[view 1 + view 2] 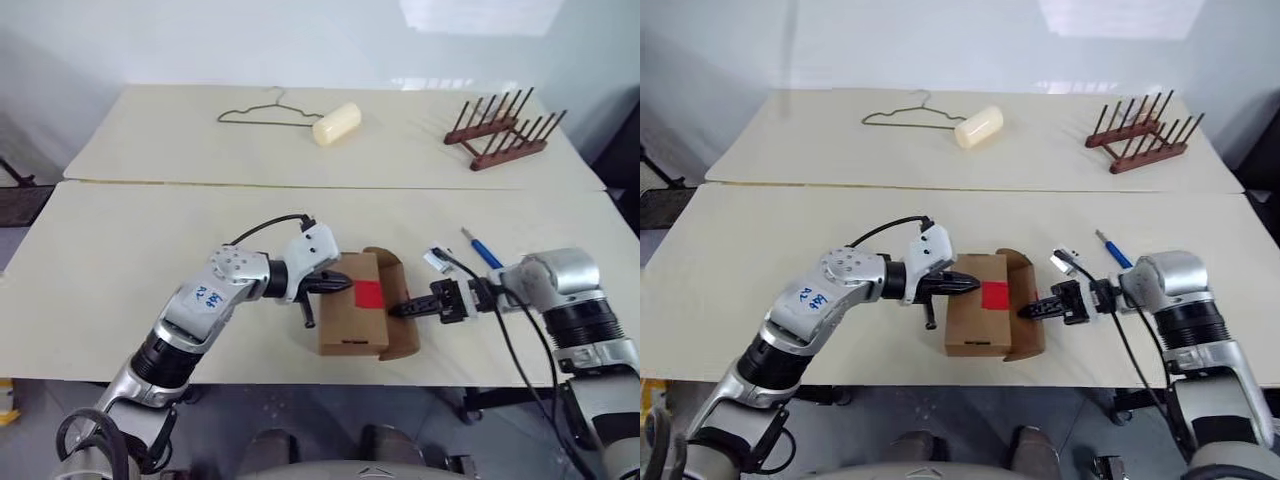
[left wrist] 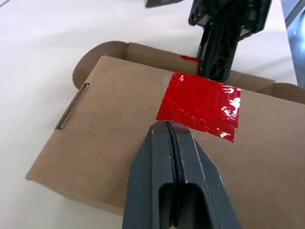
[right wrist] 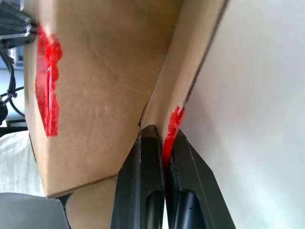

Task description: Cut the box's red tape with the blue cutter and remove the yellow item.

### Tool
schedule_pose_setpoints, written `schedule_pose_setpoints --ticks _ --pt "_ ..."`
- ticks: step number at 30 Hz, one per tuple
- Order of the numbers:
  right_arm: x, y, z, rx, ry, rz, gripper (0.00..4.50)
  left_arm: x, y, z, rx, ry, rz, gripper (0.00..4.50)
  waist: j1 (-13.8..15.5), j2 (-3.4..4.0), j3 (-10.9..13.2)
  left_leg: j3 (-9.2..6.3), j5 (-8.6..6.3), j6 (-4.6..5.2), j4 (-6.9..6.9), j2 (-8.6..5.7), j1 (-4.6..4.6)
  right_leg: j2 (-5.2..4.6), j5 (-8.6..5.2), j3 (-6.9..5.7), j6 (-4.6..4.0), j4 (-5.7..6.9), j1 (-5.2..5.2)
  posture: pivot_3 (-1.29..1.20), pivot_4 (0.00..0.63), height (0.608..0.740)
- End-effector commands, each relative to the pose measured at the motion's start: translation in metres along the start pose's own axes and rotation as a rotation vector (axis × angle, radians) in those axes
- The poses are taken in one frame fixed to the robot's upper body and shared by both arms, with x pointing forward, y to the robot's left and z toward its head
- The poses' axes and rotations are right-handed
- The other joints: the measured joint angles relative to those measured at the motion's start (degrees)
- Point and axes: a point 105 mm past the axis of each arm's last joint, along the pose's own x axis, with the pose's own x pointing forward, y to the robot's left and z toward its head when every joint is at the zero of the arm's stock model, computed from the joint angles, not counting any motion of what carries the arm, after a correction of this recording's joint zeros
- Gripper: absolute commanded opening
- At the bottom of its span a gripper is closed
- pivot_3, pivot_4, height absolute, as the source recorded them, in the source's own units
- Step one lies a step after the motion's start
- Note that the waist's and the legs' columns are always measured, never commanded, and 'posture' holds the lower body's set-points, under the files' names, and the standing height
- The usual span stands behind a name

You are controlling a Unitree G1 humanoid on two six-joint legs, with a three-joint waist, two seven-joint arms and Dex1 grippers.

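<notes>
Left eye view first: the box (image 1: 352,303) sits near the front edge of the table (image 1: 130,250), with the red tape (image 1: 367,293) on its lid. The left gripper (image 1: 341,284) rests its tip on the lid beside the tape, fingers pressed together and holding nothing. The right gripper (image 1: 397,310) comes in from the other side and pinches the box's raised side flap. The blue cutter (image 1: 482,249) lies on the table behind the right arm (nobody is holding it). On the far table lie a wire hanger (image 1: 262,115), a cream cylinder (image 1: 336,124) and a wooden rack (image 1: 503,130).

Left wrist view: the closed fingers (image 2: 164,162) sit on the cardboard just short of the tape, and the right gripper stands at the flap beyond.

Right wrist view: its fingers (image 3: 143,176) clamp the flap's edge, where a red strip (image 3: 171,131) of tape clings.
</notes>
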Motion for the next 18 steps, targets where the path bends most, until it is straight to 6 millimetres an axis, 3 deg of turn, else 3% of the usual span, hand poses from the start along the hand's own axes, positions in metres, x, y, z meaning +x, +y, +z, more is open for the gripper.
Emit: schedule_pose_setpoints --ticks 1,6,9,12,15,18 --pt "-0.051 0.007 0.024 -0.022 -0.078 -0.137 0.06 0.028 -0.002 -0.016 -0.023 0.050 -0.027 0.00 0.44 0.28 0.12 -0.06 0.04 0.08 0.07 -0.08 -0.25 0.01 0.05 -0.02 0.09 0.01 -0.08 0.00 0.150 0.740" --pt "-0.096 0.024 0.037 -0.068 -0.104 -0.250 0.06 0.059 -0.001 0.009 0.035 -0.050 -0.036 0.00 1.04 0.18 0.21 0.14 -0.01 0.38 0.37 -0.51 -0.95 0.02 0.24 -0.08 0.43 -0.06 -0.58 0.00 0.150 0.740" --pt "-0.124 0.045 0.049 -0.131 -0.132 -0.327 0.06 0.083 -0.003 0.028 0.040 -0.148 -0.043 0.00 1.50 0.42 0.37 0.36 -0.01 0.37 0.59 -0.48 -1.35 0.07 0.28 -0.35 0.50 -0.07 -0.74 0.00 0.150 0.740" --pt "-0.128 0.055 0.049 -0.142 -0.122 -0.307 0.06 0.092 -0.007 0.033 0.014 -0.192 -0.048 0.00 1.56 0.24 0.48 0.35 0.04 0.44 0.73 -0.49 -1.60 0.05 0.35 -0.38 0.64 -0.19 -0.85 0.00 0.150 0.740" --pt "-0.122 0.044 0.043 -0.130 -0.099 -0.340 0.06 0.093 -0.011 0.026 0.035 -0.164 -0.063 0.00 1.44 0.03 0.48 0.28 0.02 0.40 0.71 -0.45 -1.59 0.05 0.36 -0.49 0.64 -0.19 -0.81 0.00 0.150 0.740" --pt "-0.110 0.021 0.031 -0.076 -0.101 -0.320 0.06 0.080 -0.010 0.013 0.037 -0.119 -0.073 0.00 1.23 -0.12 0.57 0.26 0.02 0.40 0.71 -0.45 -1.61 0.03 0.36 -0.56 0.63 -0.18 -0.80 0.00 0.150 0.740"
